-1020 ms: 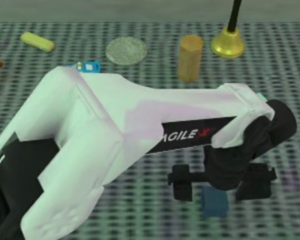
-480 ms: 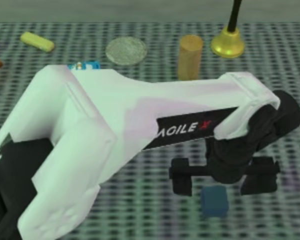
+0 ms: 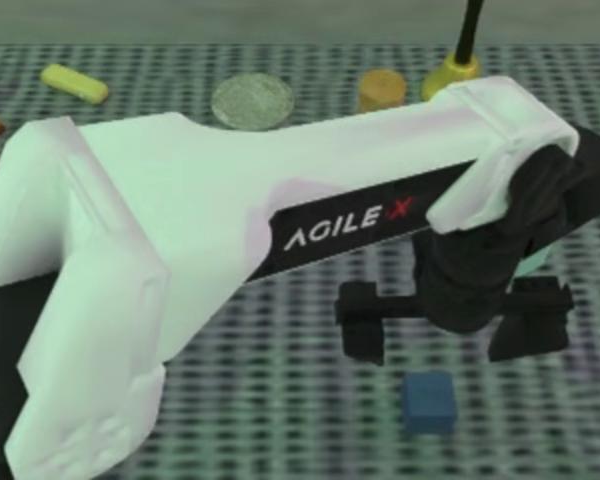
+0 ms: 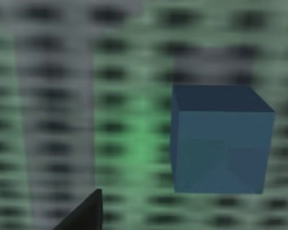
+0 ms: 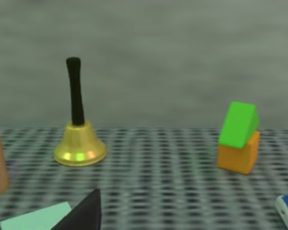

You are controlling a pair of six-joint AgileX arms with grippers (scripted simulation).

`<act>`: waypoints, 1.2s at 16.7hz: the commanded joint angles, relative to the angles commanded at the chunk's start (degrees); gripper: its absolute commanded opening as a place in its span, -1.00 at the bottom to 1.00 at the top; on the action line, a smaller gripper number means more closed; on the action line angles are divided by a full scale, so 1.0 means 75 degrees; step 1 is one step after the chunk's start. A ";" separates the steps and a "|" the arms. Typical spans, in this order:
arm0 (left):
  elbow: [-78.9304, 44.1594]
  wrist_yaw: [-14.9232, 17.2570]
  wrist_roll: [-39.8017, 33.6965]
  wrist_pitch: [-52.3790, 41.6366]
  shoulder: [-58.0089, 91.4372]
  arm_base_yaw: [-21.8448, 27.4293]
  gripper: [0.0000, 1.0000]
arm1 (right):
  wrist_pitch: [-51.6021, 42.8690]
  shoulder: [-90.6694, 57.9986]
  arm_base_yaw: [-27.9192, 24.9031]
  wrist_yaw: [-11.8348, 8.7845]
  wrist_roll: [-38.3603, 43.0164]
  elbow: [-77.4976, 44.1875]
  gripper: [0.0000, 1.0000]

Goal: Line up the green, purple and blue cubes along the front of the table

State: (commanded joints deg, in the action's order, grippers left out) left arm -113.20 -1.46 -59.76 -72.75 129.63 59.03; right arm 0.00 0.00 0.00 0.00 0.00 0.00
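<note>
- My left gripper [image 3: 450, 328] hangs above the table [image 3: 280, 400] toward its front right, fingers spread wide and holding nothing.
- The blue cube [image 3: 427, 402] sits on the mesh just in front of the gap between those fingers, clear of both, close to the table's front edge.
- In my left wrist view the same blue cube [image 4: 221, 140] stands flat and alone on the weave, with one dark fingertip [image 4: 84, 215] showing off to the side and apart from it.
- A sliver of the green cube [image 3: 533, 262] peeks out from behind my left wrist, toward the right edge; its pale mint top [image 5: 36, 218] also shows in my right wrist view.
- I cannot find the purple cube in any view.
- Along the back edge stand a yellow bar [image 3: 74, 83], a silver disc [image 3: 252, 100], a tan cylinder [image 3: 382, 89] and a brass bell [image 5: 79, 141] with a black handle.
- My right wrist view also takes in a green wedge [image 5: 238, 124] tilted on an orange block [image 5: 238, 154].
- My right gripper: one dark fingertip [image 5: 86, 213] shows, so I cannot tell whether it is spread or closed.
</note>
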 joint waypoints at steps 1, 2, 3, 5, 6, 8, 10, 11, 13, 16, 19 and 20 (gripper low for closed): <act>0.0015 0.0000 0.0001 0.0018 0.0026 0.0043 1.00 | 0.0000 0.0000 0.0000 0.0000 0.0000 0.0000 1.00; 0.0015 0.0000 0.0004 0.0018 0.0026 0.0041 1.00 | 0.0000 0.0000 0.0000 0.0000 0.0000 0.0000 1.00; 0.0020 0.0000 0.0083 0.0020 0.0026 0.0010 1.00 | 0.0000 0.0000 0.0000 0.0000 0.0000 0.0000 1.00; 0.0059 0.0001 0.0479 0.0041 0.0007 -0.0171 1.00 | 0.0000 0.0000 0.0000 0.0000 0.0000 0.0000 1.00; 0.0095 0.0003 0.0796 0.0059 -0.0011 -0.0320 1.00 | 0.0000 0.0000 0.0000 0.0000 0.0000 0.0000 1.00; 0.0197 0.0011 0.1656 0.0105 -0.0060 -0.0714 1.00 | 0.0000 0.0000 0.0000 0.0000 0.0000 0.0000 1.00; 0.0359 0.0028 0.2757 0.0165 -0.0136 -0.1225 1.00 | 0.0000 0.0000 0.0000 0.0000 0.0000 0.0000 1.00; 0.0465 0.0039 0.3393 0.0199 -0.0183 -0.1517 1.00 | 0.0000 0.0000 0.0000 0.0000 0.0000 0.0000 1.00; 0.0712 0.0064 0.4831 0.0267 -0.0284 -0.2150 1.00 | 0.0000 0.0000 0.0000 0.0000 0.0000 0.0000 1.00; 0.1145 0.0103 0.7300 0.0371 -0.0449 -0.3175 1.00 | 0.0000 0.0000 0.0000 0.0000 0.0000 0.0000 1.00; 0.1588 0.0135 0.9767 0.0495 -0.0644 -0.4198 1.00 | 0.0000 0.0000 0.0000 0.0000 0.0000 0.0000 1.00; 0.1724 0.0144 1.0515 0.0543 -0.0717 -0.4523 1.00 | 0.0000 0.0000 0.0000 0.0000 0.0000 0.0000 1.00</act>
State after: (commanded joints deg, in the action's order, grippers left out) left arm -100.27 -0.38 19.11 -68.68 124.25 25.11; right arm 0.00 0.00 0.00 0.00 0.00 0.00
